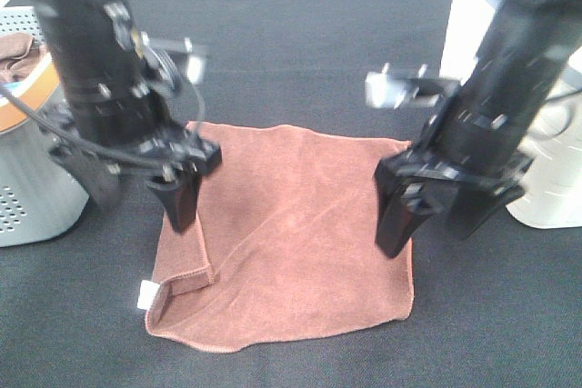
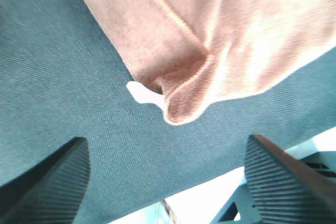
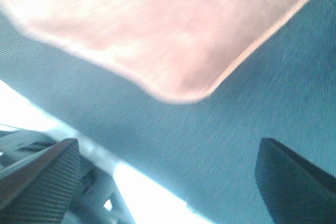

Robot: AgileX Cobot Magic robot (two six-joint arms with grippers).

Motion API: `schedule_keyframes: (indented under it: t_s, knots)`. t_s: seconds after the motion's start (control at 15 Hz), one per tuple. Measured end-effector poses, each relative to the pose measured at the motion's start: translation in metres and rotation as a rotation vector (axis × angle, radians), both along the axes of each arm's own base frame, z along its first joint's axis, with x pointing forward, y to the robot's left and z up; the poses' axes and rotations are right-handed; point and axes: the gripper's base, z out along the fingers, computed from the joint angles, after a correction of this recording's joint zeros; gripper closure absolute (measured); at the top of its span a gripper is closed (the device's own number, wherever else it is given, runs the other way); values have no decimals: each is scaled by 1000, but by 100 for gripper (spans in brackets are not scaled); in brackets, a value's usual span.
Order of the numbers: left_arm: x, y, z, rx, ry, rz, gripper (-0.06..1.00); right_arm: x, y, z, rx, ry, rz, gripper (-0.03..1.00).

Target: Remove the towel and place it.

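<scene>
Towel (image 1: 291, 233) flat — right wrist view blurred, pincers seemingly empty.

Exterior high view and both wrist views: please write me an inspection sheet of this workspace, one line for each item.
Surface: dark cloth-covered table, bare around the towel.
Job's things: towel lies spread flat on the table, one corner folded over beside its white tag.
Clutter: grey perforated basket at the left edge, with a bunched brown cloth in it.
Grippers: left gripper open and empty, above the tagged corner; right gripper open and empty, over the towel's right edge.
Cables: black cables run along the left arm.
Surroundings: white container at the right edge, partly hidden by the right arm.
</scene>
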Motion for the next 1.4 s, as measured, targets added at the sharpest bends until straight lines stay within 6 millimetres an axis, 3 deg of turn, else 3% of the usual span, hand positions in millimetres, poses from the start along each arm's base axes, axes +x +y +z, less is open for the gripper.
schedule_keyframes:
  t_s: [0.2, 0.27, 0.4, 0.47, 0.53, 0.6, 0.87, 1.07, 1.13, 1.4]
  knots:
    - [-18, 13, 52, -72, -145, -18, 17, -23, -9, 39, 30, -36, 23, 12]
    - [-32, 24, 78, -101, -220, -21, 17, -38, -15, 58, 54, -93, 25, 12]
    - [-61, 44, 100, -128, -291, -22, 17, -68, -29, 72, 65, -164, 31, 12]
    - [-75, 54, 98, -121, -293, -19, 17, -83, -37, 73, 59, -186, 34, 12]
    - [-101, 72, 88, -100, -279, 2, 17, -108, -50, 68, 47, -211, 32, 12]
    - [-101, 72, 88, -100, -279, 2, 17, -108, -50, 68, 47, -211, 32, 12]
    - [-161, 111, 46, -81, -252, 67, 17, -168, -83, 37, 1, -293, -11, 12]
    - [-195, 140, 16, -64, -344, 60, 17, -193, -99, 45, 63, -562, -66, 12]
    - [-202, 145, 11, -82, -379, 61, 17, -201, -103, 49, 77, -627, -69, 12]
    - [-224, 158, 27, -193, -587, -13, 17, -225, -115, 55, 137, -795, -84, 12]
